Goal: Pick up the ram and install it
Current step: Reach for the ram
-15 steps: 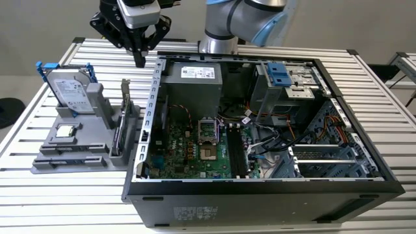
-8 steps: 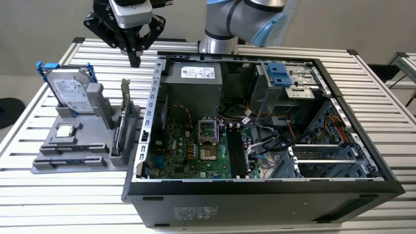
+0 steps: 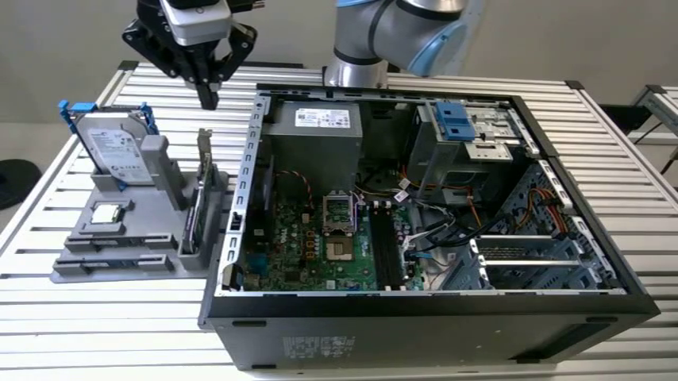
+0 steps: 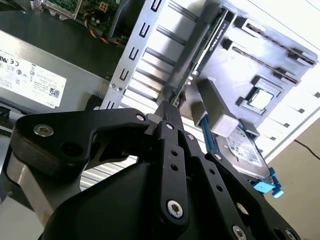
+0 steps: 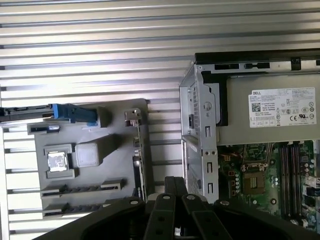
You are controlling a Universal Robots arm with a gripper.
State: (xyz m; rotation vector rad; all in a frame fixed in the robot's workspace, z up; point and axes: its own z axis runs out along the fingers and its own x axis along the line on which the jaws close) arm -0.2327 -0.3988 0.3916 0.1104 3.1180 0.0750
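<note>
I judge this the approach to the pick: my claw, closed and empty, hovers to one side of the ram, which stands on edge in the grey holder in one of its long slots, so the claw needs opening and squaring to that thin stick.

The slatted metal desk bears a grey parts holder just under the tool, an open computer case alongside.

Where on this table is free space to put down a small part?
In the exterior view, bare table lies nearer the camera than the grey holder, and at the exterior view's right past the case. The gap between them is narrow; the case's inside is crowded.
</note>
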